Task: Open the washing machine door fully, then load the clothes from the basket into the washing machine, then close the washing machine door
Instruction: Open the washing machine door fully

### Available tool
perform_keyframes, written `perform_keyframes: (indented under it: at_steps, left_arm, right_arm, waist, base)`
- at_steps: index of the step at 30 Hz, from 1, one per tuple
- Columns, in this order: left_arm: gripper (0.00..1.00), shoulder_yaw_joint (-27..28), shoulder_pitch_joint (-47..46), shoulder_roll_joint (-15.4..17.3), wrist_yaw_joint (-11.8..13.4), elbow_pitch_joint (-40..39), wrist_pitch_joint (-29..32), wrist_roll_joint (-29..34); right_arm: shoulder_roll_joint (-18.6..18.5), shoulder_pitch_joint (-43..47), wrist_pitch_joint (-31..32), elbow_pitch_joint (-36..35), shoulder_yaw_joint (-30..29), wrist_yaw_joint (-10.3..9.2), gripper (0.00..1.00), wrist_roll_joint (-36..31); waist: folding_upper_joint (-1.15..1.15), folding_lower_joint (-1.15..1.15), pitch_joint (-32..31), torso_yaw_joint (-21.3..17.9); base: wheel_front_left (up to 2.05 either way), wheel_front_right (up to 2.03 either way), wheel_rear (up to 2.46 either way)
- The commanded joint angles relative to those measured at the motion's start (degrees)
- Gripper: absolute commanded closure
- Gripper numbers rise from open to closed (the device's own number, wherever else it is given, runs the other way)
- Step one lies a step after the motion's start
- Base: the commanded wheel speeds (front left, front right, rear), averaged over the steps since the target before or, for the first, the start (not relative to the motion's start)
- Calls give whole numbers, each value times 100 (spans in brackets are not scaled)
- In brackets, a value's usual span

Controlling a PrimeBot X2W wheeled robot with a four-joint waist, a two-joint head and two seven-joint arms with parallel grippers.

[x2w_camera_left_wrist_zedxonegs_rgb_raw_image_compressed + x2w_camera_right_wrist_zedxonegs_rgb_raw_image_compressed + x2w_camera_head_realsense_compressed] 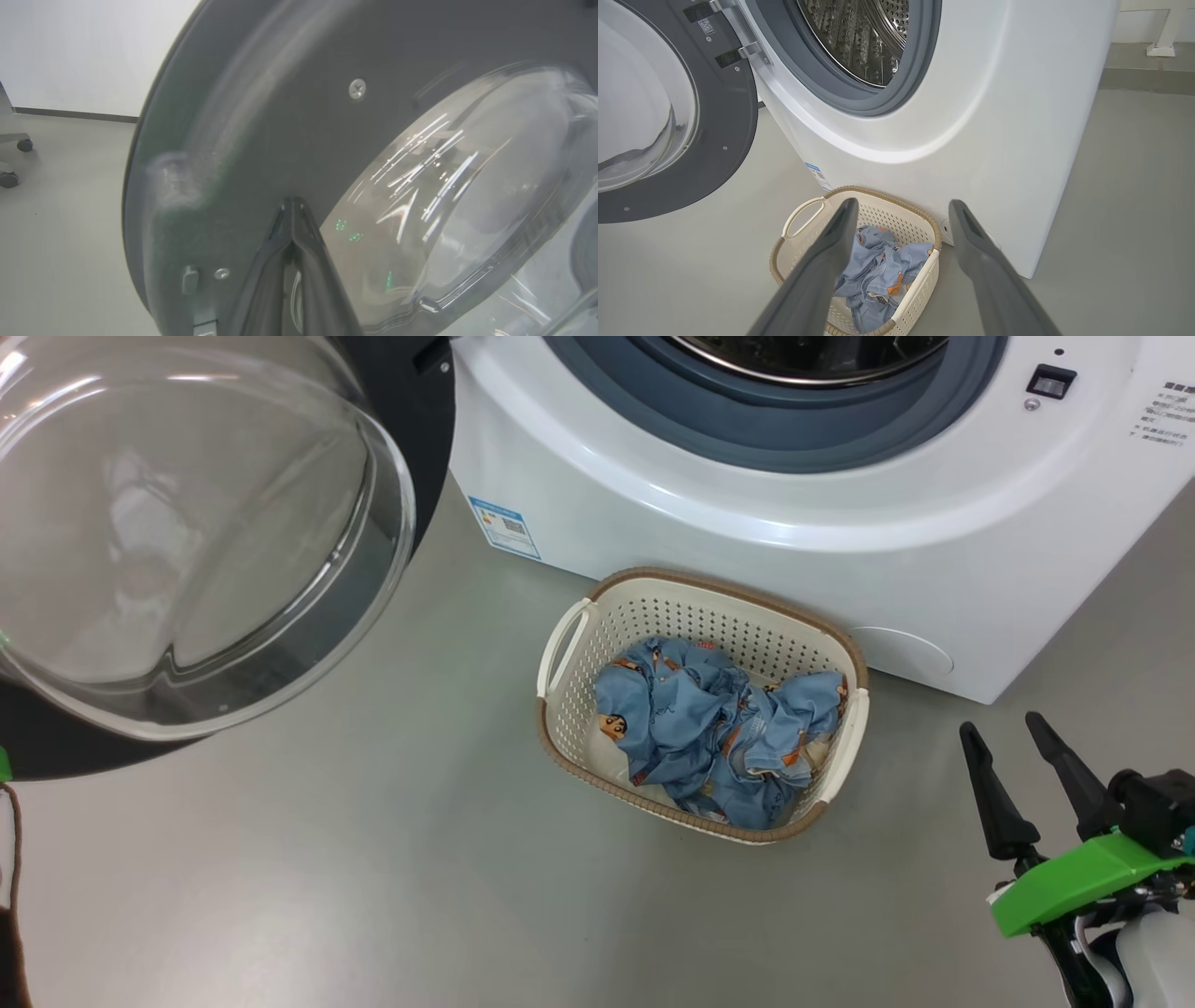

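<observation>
Washing machine (747,523) stands at the far edge of the floor (373,896), mouth clear, grey-blue gasket (794,439) and steel drum (859,42) exposed.

Washing machine door (196,541) is swung out on the machine's left w/ its glass bowl facing the head cam. It looks wide open, but can't tell if it's at its stop.

Basket (728,586) sits on the floor just in front of the machine, below the mouth. Its far rim is v. close to the front panel; contact unclear.

Clothes (709,728) are spread across most of the basket's bottom.

Right gripper (999,723) hangs near the basket's right side, apart from it, fingers spread wide, nothing btwn them. The right wrist cam looks down over the pile.

Left gripper (293,205) is pinched closed, empty, tips right at the door's inner face near the bowl's edge; touch not certain.

Risks, prob.:
- Door drifts back into the loading path if it isn't at full swing.
- Right fingers clip the rim on the way down; a light basket slides or tips.
- Grab takes one layer only, so the rest drags over the rim onto the floor.
- Trailing fabric catches on the gasket lip and later blocks closing.
</observation>
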Motion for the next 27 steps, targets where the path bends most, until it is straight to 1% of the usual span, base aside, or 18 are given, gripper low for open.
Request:
perform_keyframes:
  at_steps: [1,8,16,20,27]
  left_arm:
    - [100,172,-165,432,-7,-66,-30,53]
    - [100,202,-9,376,-7,-94,-30,36]
    - [100,130,699,157,-7,-433,-30,-63]
    - [100,42,1180,-26,-7,-783,-30,-163]
    - [100,-274,1867,-284,-7,-1370,-30,-223]
  right_arm:
    - [-67,-125,-69,-117,149,9,0,-78]
    - [17,-113,-69,-68,129,9,0,-72]
    - [151,148,-69,-73,84,9,0,10]
    - [223,308,-69,-84,64,9,0,68]
    - [322,512,-69,-93,53,9,0,134]
  waist:
    - [0,0,2,-30]
    - [0,0,-178,-62]
    - [0,0,-610,14]
    - [0,0,-865,102]
    - [0,0,-1165,194]
  base:
    - [0,0,0]
    - [0,0,0]
    - [0,0,0]
    - [0,0,0]
    - [0,0,0]
